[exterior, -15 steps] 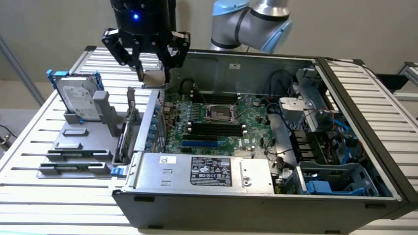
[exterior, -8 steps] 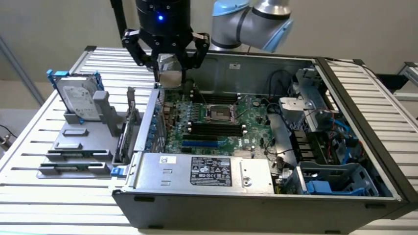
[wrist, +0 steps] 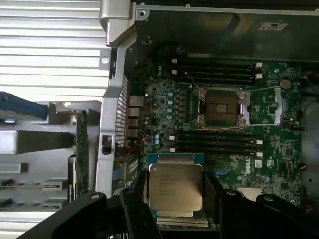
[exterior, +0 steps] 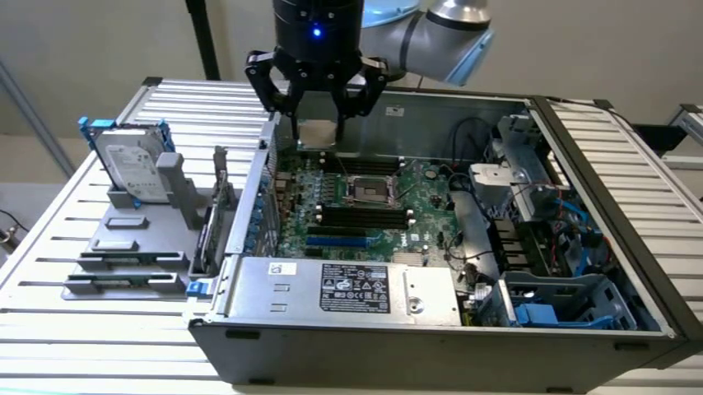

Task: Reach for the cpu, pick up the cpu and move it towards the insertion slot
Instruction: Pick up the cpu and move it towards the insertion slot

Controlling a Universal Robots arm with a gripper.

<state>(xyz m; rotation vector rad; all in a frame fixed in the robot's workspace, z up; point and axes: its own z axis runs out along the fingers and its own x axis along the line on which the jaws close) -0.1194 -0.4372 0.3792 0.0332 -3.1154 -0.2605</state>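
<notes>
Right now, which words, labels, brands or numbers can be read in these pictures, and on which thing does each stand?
"DELL": white print on the green circuit board.
cpu top: engraved lines, too blurred to read.
Black label on the power supply: too small to read.

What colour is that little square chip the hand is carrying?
The cpu has a silver-grey metal top with a thin green rim, clearest in the wrist view.

Computer case (exterior: 439, 329) on slatted table (exterior: 66, 271)
</notes>
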